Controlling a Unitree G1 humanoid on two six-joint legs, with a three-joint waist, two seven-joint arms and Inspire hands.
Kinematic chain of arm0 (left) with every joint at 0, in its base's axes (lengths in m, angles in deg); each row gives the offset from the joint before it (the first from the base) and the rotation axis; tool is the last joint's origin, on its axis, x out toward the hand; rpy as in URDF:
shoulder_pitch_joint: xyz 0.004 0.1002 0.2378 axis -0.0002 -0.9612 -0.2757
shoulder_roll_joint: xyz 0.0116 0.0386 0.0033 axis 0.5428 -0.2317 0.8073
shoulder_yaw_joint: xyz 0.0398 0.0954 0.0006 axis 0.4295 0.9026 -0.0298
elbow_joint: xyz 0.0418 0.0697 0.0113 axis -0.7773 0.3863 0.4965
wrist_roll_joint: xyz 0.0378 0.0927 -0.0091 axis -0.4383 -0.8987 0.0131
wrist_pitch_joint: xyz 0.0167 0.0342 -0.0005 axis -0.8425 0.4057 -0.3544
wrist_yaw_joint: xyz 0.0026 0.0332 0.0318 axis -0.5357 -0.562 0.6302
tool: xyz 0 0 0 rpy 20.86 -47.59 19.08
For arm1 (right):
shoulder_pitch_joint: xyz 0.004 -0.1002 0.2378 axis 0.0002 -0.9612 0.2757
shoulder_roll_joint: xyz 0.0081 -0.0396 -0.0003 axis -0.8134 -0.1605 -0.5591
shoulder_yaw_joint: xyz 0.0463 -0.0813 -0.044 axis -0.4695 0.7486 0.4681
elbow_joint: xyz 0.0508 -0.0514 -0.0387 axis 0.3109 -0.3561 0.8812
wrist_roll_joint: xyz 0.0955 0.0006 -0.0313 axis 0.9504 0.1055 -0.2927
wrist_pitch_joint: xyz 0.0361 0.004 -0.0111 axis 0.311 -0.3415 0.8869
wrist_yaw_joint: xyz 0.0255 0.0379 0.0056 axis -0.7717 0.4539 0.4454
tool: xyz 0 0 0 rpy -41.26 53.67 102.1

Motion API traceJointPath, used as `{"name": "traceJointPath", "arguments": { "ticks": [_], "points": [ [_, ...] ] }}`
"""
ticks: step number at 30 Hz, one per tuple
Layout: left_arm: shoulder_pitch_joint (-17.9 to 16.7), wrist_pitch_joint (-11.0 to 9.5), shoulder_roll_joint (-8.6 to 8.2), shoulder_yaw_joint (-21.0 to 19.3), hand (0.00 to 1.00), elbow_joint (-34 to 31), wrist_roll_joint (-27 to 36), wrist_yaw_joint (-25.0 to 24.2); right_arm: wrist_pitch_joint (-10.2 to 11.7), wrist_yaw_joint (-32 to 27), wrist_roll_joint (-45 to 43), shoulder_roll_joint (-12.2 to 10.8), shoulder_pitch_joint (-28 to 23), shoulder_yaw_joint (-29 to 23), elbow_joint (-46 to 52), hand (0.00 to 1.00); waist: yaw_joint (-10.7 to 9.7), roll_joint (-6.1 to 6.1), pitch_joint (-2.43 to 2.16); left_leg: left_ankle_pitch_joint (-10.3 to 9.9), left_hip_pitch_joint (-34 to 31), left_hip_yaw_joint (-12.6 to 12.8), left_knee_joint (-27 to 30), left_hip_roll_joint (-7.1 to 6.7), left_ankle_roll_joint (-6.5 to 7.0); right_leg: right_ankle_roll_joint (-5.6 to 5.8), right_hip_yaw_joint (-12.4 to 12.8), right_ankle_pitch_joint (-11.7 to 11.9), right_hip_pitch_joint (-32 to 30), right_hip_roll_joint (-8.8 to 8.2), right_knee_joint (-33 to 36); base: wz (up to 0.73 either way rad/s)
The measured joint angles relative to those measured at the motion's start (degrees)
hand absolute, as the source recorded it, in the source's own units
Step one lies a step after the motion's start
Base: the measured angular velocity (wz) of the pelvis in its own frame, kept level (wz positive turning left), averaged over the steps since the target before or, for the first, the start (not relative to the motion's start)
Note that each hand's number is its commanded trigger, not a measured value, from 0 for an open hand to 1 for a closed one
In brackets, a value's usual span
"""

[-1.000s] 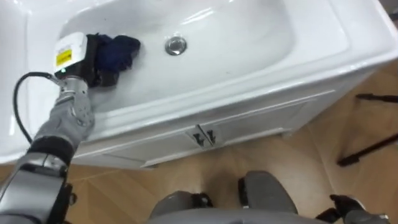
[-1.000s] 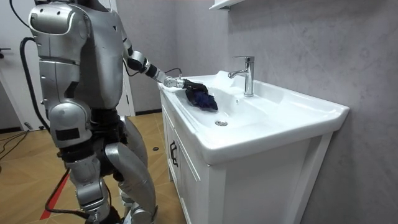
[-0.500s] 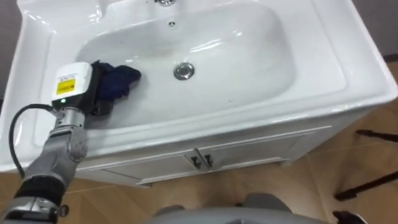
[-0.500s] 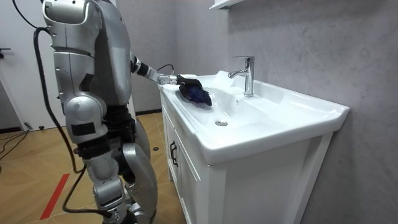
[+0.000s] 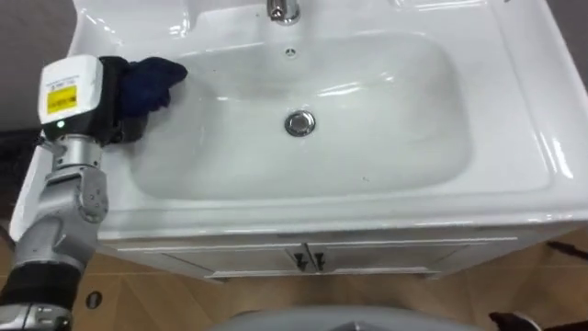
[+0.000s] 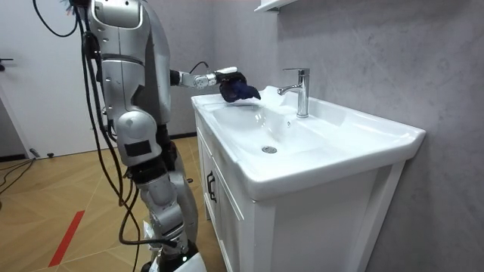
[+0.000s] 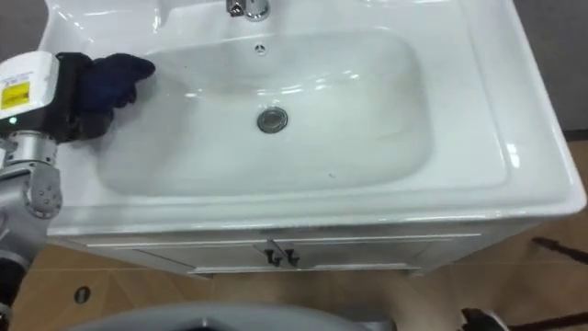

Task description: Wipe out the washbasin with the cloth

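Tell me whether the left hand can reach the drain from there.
Probably yes: the left hand holds the cloth at the basin rim, with bare bowl between it and the drain.

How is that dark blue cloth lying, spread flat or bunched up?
Bunched up: the dark blue cloth is a crumpled wad clutched in the left hand at the basin's left edge.

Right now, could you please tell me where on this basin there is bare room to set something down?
The basin is bare along its wide right rim and in the bowl around the drain. The back left corner is crowded: the left hand holds the cloth there, left of the faucet.
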Motion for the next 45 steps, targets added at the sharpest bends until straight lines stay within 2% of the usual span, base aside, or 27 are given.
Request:
{"name": "traceJointPath", "arguments": {
  "ticks": [3, 7, 14, 17, 22, 24, 26, 27, 31, 35, 38, 39, 40, 43, 45],
  "points": [
    [0.0, 0.4, 0.0, -2.3, 1.0, -6.6, 0.1, 0.9, 0.1, 0.3, 0.2, -0.7, 0.0, 0.1, -0.4, 0.0, 0.8, 0.34, 0.3, 0.0, 1.4, 0.0, -1.6, -0.05, -0.01, 0.37, 0.1, 0.7, 1.4, 0.19, -1.8, 0.02],
    [0.0, 0.6, -0.04, -3.9, 1.0, -12.3, 1.5, 4.2, 0.4, 0.3, 1.1, -2.1, -0.6, 0.2, -1.5, 0.0, 0.9, 0.46, 0.38, 0.0, 3.2, -0.1, -2.6, -0.39, 0.01, 0.93, 0.1, 1.1, 3.4, 0.07, -3.2, 0.0],
    [-0.1, 2.9, -0.1, -3.9, 1.0, -13.5, 2.5, 5.6, -0.3, 0.3, 2.4, -2.5, -2.2, 0.1, -1.3, 0.0, 1.1, 0.89, 0.4, 0.2, 5.0, 0.0, -3.8, -0.79, 0.33, 1.32, 0.2, 1.3, 4.7, -0.15, -3.9, -0.02],
    [-0.3, 3.8, -0.1, -4.2, 1.0, -13.5, 2.6, 5.7, -1.3, 0.3, 2.5, -2.5, -3.0, 0.1, -1.2, 0.0, 1.6, 1.21, 0.4, 0.2, 5.1, 0.0, -3.8, -0.84, 0.33, 1.41, 0.8, 1.4, 4.7, -0.12, -3.9, -0.06],
    [-2.1, 5.5, -0.1, -6.5, 1.0, -13.5, 2.3, 5.7, -1.4, 0.7, 1.7, -2.5, -3.4, 0.0, -1.0, 0.0, 1.4, 2.39, 0.15, 0.3, 5.3, 0.0, -3.8, -0.88, 0.4, 1.42, 1.1, 1.4, 4.3, -0.12, -3.8, -0.02],
    [-2.6, 5.8, -0.1, -6.6, 1.0, -13.5, 2.3, 5.7, -1.4, 1.0, 1.8, -2.5, -3.5, 0.0, -1.0, 0.0, 1.4, 2.56, 0.19, 0.3, 5.3, 0.0, -3.8, -0.88, 0.47, 1.42, 1.1, 1.4, 4.4, -0.12, -3.8, 0.0],
    [-2.8, 6.3, -0.1, -6.6, 1.0, -13.5, 2.3, 5.7, -1.4, 1.0, 1.8, -2.5, -3.5, 0.0, -1.0, 0.0, 1.4, 2.52, 0.26, 0.3, 5.3, 0.0, -3.8, -0.88, 0.51, 1.42, 1.0, 1.4, 4.4, -0.12, -3.8, 0.0],
    [-2.9, 6.5, -0.1, -6.6, 1.0, -13.5, 2.3, 5.7, -1.4, 0.9, 1.8, -2.5, -3.4, 0.0, -1.2, 0.0, 1.4, 2.2, 0.49, 0.3, 5.3, 0.0, -3.8, -0.89, 0.52, 1.42, 1.0, 1.4, 4.3, -0.14, -3.8, 0.0],
    [-4.7, 6.5, -0.13, -6.6, 1.0, -13.5, 2.4, 5.8, -1.6, 0.8, 2.1, -2.5, -3.1, 0.0, -1.0, 0.0, 1.2, 2.03, 0.58, 0.5, 5.1, -0.1, -3.8, -1.12, 0.75, 1.44, 1.1, 1.4, 4.1, -0.35, -3.8, 0.0],
    [-7.4, 7.7, -0.74, -5.5, 1.0, -9.0, 2.3, 5.9, -2.5, 0.8, 2.2, -2.5, -3.1, 0.2, -0.8, 0.0, 0.8, 1.8, 0.59, 0.6, 5.2, -0.2, -4.2, -1.33, 0.91, 1.52, 0.8, 1.4, 4.1, -0.5, -3.8, 0.01],
    [-8.7, 9.4, -1.24, -5.5, 1.0, -6.1, 2.3, 4.6, -2.6, 1.0, 2.6, -2.6, -3.1, 0.3, -1.0, 0.0, 0.1, 0.99, 0.49, 0.6, 5.1, -0.4, -4.2, -1.33, 0.91, 1.52, 0.8, 1.4, 4.1, -0.49, -3.9, 0.03],
    [-8.7, 9.8, -1.24, -5.5, 1.0, -5.4, 2.3, 4.5, -2.6, 1.0, 2.6, -2.6, -3.1, 0.3, -0.9, 0.0, 0.1, 0.4, 0.59, 0.6, 5.1, -0.6, -4.3, -1.33, 0.91, 1.52, 0.7, 1.4, 4.1, -0.49, -3.9, 0.05],
    [-8.8, 10.0, -1.24, -5.5, 1.0, -4.9, 2.4, 4.4, -2.6, 1.0, 3.0, -2.6, -3.1, 0.3, -0.9, 0.0, 0.1, -0.23, 0.59, 0.6, 5.1, -0.7, -4.3, -1.32, 0.91, 1.52, 0.6, 1.4, 4.2, -0.49, -3.9, 0.05],
    [-9.4, 10.0, -1.25, -5.3, 1.0, -4.9, 2.4, 3.5, -2.7, 1.1, 3.1, -2.6, -3.2, 0.3, -0.7, 0.0, -0.2, -0.91, 0.4, 0.6, 5.1, -0.8, -4.2, -1.36, 0.91, 1.67, 0.6, 1.5, 4.2, -0.54, -3.9, 0.01],
    [-9.4, 9.9, -1.26, -4.6, 1.0, -4.7, 2.8, 3.4, -2.6, 1.1, 3.1, -2.5, -3.1, 0.3, -0.4, 0.0, -0.3, -0.83, 0.43, 0.6, 5.1, -0.8, -4.2, -1.45, 0.91, 1.84, 0.3, 1.6, 4.3, -0.61, -3.9, 0.0]
  ]
}}
